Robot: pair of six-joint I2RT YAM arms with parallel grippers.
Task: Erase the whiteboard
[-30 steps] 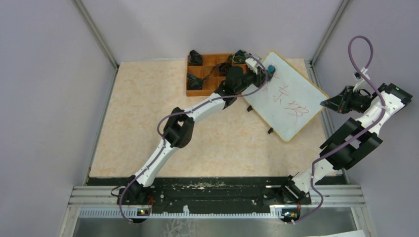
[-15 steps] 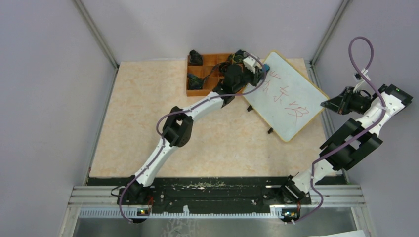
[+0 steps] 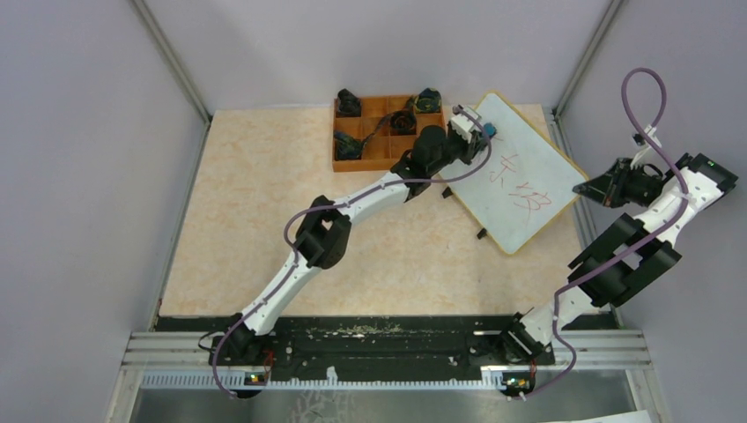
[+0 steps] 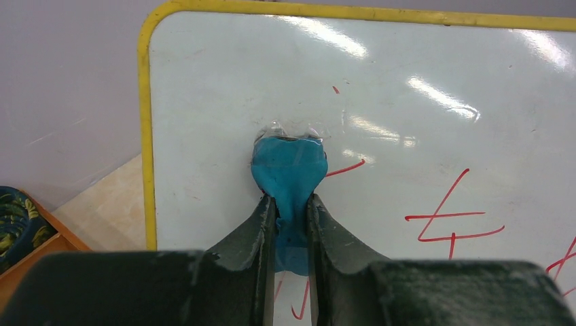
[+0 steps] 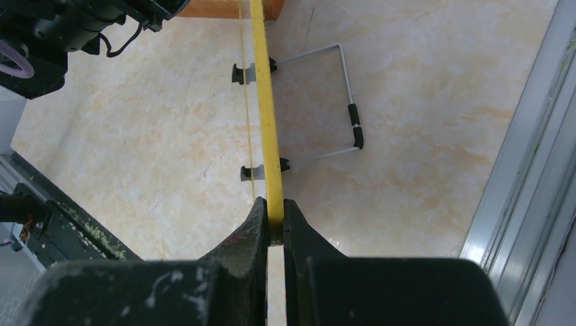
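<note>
The left pincer (image 4: 291, 201) has swept back onto the whiteboard (image 4: 441, 102), clamping a blue cloth (image 4: 289, 163). The right pincer (image 5: 274, 204) grips the board's edge. Red marks (image 4: 448, 217) to the right of the left pincer remain.

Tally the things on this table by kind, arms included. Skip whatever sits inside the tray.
whiteboard: 1
orange tray: 1
blue wiper: 1
arms: 2 (left arm, right arm)
Total: 5
</note>
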